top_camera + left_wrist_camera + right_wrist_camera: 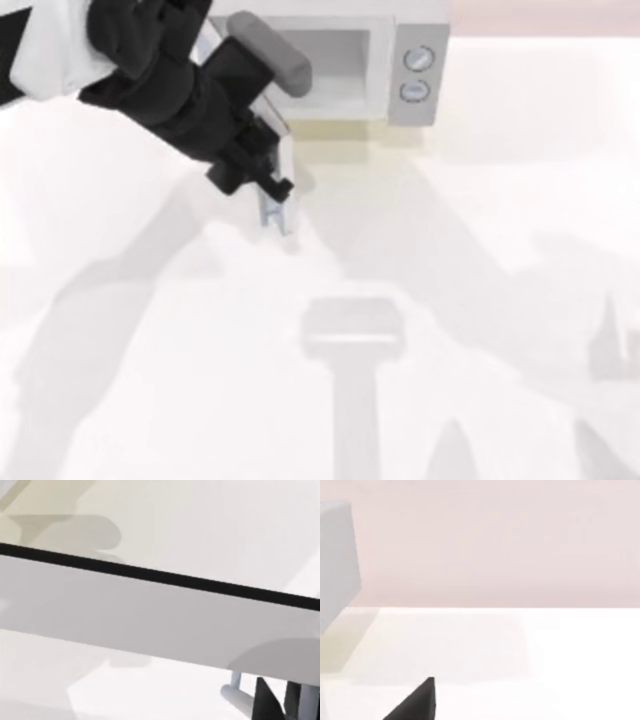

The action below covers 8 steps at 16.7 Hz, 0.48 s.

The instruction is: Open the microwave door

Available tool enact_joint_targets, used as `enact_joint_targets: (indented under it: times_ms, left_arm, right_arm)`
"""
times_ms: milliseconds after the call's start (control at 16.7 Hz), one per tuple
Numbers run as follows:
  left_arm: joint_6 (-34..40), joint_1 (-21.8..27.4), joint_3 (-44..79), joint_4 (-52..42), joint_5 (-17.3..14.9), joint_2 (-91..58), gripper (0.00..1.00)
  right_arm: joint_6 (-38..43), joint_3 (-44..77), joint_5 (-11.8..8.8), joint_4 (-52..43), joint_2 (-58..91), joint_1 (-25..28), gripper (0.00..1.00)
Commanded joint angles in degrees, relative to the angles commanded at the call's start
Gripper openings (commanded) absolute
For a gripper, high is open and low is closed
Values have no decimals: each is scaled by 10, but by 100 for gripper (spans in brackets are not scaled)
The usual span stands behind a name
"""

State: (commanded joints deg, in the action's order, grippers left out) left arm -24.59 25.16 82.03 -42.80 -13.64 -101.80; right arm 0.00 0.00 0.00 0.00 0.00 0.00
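The light-grey microwave [415,110] stands at the table's back, its pale interior [330,60] exposed. The microwave door [288,160] is swung out toward the front, seen edge-on from above. My left gripper [278,190] is at the door's free end, shut on the pale bar handle [272,212]. In the left wrist view the door [150,615] fills the middle as a grey band with a black edge. The handle [240,700] lies beside my dark fingers [267,705]. My right arm is out of the top view; one dark fingertip [420,702] shows in its wrist view.
Two round silver knobs [418,58] sit on the microwave's right panel. The white table [480,300] carries only shadows in front. The right wrist view shows the microwave's side [335,560] far off and a pinkish back wall [495,545].
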Motion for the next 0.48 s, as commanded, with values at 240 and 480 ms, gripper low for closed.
enact_joint_targets:
  times_ms: [240, 480]
  left_arm:
    - [-7, -1, -2, -2, -5, -1, 0]
    - [-62, -23, -3, -17, -27, 6, 0]
  right_arm:
    - [0, 0, 0, 0, 0, 0, 100]
    - [0, 0, 0, 0, 0, 0, 100]
